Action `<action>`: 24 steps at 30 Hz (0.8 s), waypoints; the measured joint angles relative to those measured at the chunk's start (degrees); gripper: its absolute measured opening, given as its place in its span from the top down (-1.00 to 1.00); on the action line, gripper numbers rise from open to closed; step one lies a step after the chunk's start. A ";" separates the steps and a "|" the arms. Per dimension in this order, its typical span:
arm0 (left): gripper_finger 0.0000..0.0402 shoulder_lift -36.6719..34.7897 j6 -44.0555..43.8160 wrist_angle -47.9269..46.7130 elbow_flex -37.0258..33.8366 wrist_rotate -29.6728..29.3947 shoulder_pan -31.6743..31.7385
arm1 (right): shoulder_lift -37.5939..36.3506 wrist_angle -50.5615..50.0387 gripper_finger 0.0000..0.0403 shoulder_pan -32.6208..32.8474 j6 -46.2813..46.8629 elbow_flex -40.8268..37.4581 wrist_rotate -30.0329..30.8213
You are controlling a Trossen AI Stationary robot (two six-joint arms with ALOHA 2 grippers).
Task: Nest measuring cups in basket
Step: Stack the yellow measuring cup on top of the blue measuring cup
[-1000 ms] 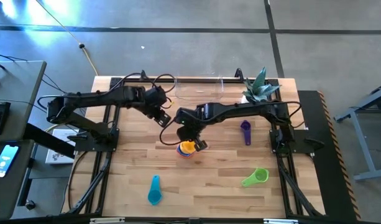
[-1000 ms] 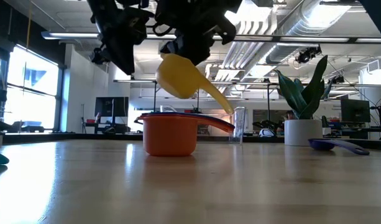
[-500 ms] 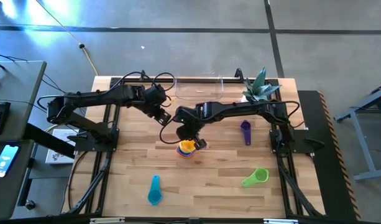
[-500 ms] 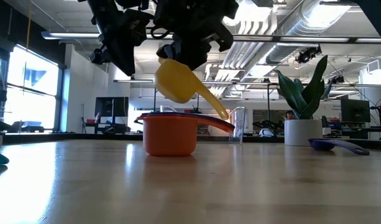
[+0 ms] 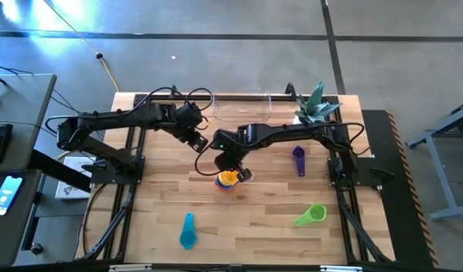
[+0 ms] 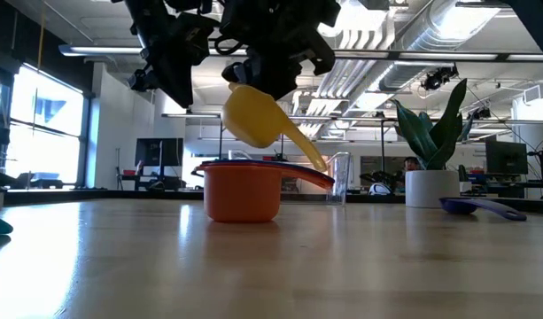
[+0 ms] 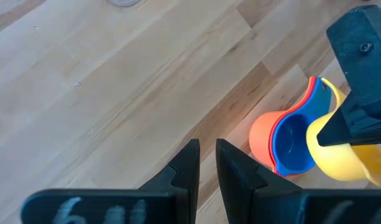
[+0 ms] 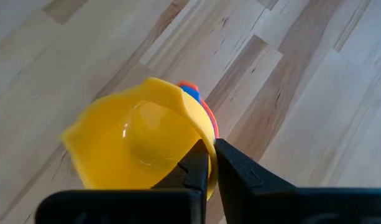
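Yellow plastic fills our right claw (image 8: 207, 163), which is clenched on the rim of the yellow cup (image 6: 253, 115), held tilted just above the orange cup (image 6: 242, 192) with the blue cup (image 7: 294, 138) nested inside it at mid-table (image 5: 269, 211). Around the stack we see the purple cup (image 5: 297, 159), green cup (image 5: 312, 215) and teal cup (image 5: 187, 230) lying well apart, the clear basket (image 5: 242, 105) and potted plant (image 5: 316, 106) at the far edge, and our left claw (image 7: 206, 163) hovering nearby, fingers nearly closed on nothing. Since half a second ago the yellow cup has barely shifted, and we can read a 6 on our left claw.
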 joint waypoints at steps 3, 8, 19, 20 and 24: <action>0.78 0.00 0.04 0.00 0.00 0.00 0.00 | 0.00 0.15 0.82 -0.01 -0.13 0.00 0.00; 0.78 0.00 0.22 0.00 0.00 -0.01 0.00 | 0.00 0.26 0.74 0.02 -0.13 0.00 0.00; 0.78 -0.02 1.03 0.00 0.00 -0.07 0.00 | 2.01 -0.83 0.80 0.17 3.80 -0.09 -2.09; 0.78 -0.02 1.05 0.00 0.00 -0.07 0.00 | 2.01 -0.31 0.80 0.17 4.28 -0.09 -1.78; 0.78 -0.02 1.05 0.02 0.00 -0.07 0.00 | 2.01 -0.23 0.79 0.12 5.08 -0.09 -1.31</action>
